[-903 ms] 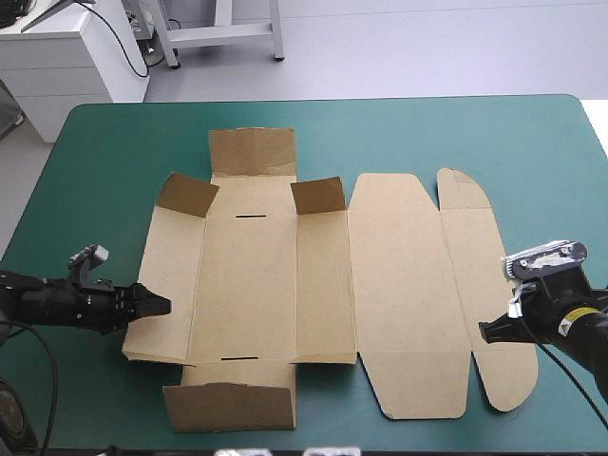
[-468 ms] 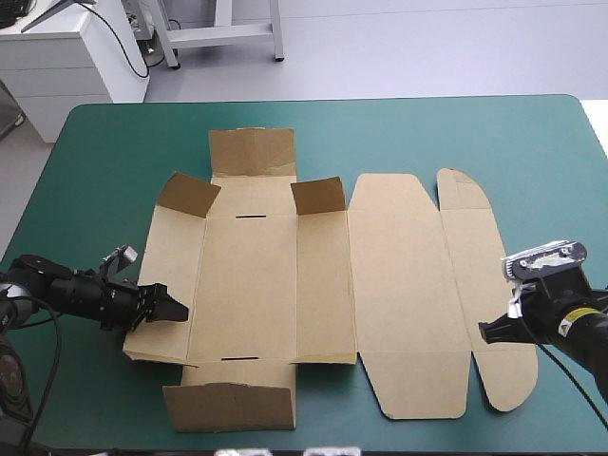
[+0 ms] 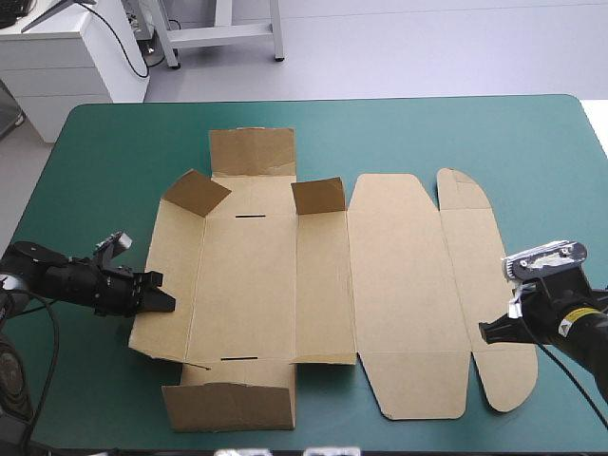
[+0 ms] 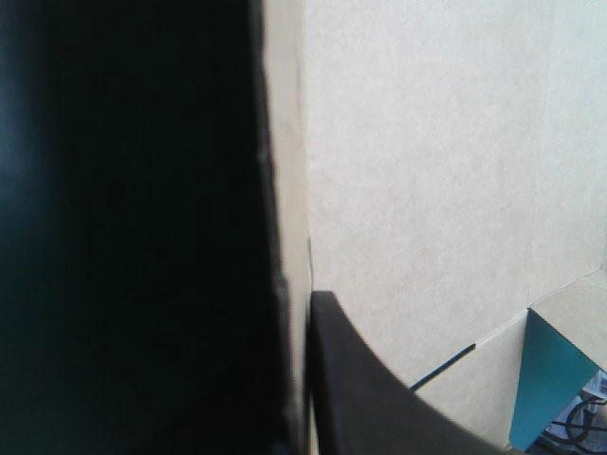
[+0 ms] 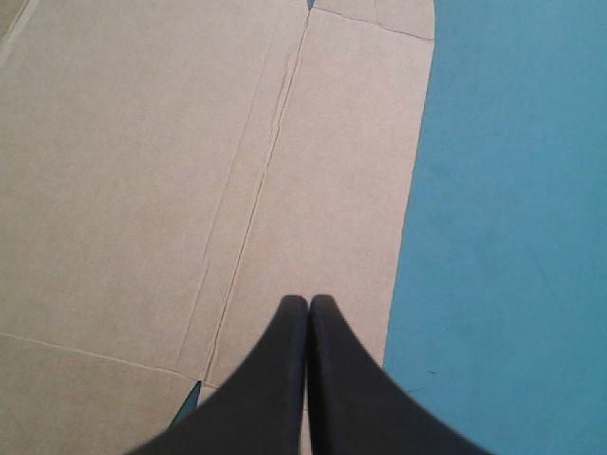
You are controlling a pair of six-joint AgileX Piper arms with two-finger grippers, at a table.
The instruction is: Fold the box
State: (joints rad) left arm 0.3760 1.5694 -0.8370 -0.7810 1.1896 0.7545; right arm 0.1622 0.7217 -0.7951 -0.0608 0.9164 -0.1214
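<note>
At the box's point(image 3: 285, 285) left edge, my left end effector point(image 3: 163, 302) clamps the side panel point(image 3: 171, 266), newly lifted off the table point(image 3: 95, 161): the first wall is starting, I judge. The rest lies flat mid-table; my right end effector point(image 5: 308, 303), closed and empty, hangs over the box's right edge.

1. We see the box point(image 3: 323, 285) as plain brown board, matt and uncoated, with a faintly fibrous, papery face. Its scored creases show as fine pressed lines.
2. We read the cover of the tabletop point(image 3: 123, 142) as a teal-green sheet, smooth and matt, with no glare on it.
3. The black fingers point(image 5: 275, 389) of the right end effector point(image 5: 308, 301) look to us like smooth, matt plastic or rubber; we cannot tell which.
4. We find the same dull black finish on the left end effector point(image 3: 163, 302).
</note>
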